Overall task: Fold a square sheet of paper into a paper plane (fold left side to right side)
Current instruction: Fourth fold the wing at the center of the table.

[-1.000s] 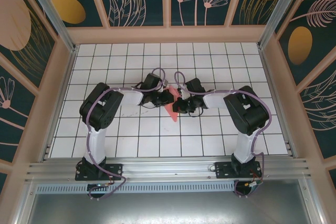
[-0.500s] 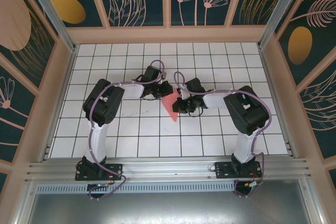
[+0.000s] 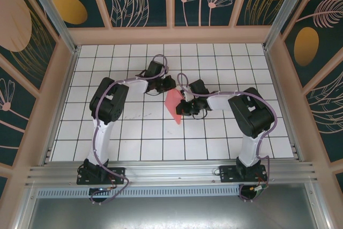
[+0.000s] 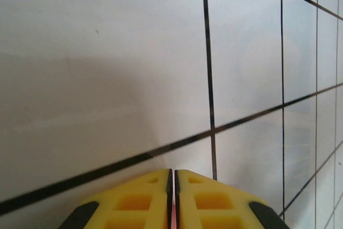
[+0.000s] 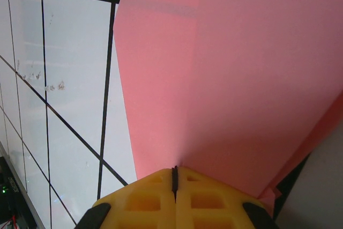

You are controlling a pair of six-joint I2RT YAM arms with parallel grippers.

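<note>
The folded pink paper (image 3: 173, 106) lies at mid-bench (image 3: 134, 132) between your two arms, its point toward the bases. Your right fingers (image 5: 144, 199) are fully closed, tips at the paper's right edge; a pinch cannot be confirmed. Your left fingers (image 4: 134, 202) stand at its far edge, slightly open, showing a pink sliver. Open grid tiles surround the paper out to the walls (image 3: 63, 79).

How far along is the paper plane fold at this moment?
Done: the paper is creased into a pointed wedge, no longer a flat square. In hand: the right gripper, fingers shut, is at its right side; the left gripper, slightly open, is near its far corner, a thin pink sliver between its fingers. Left: the wedge looks wide for a dart, so narrowing folds probably remain.
</note>
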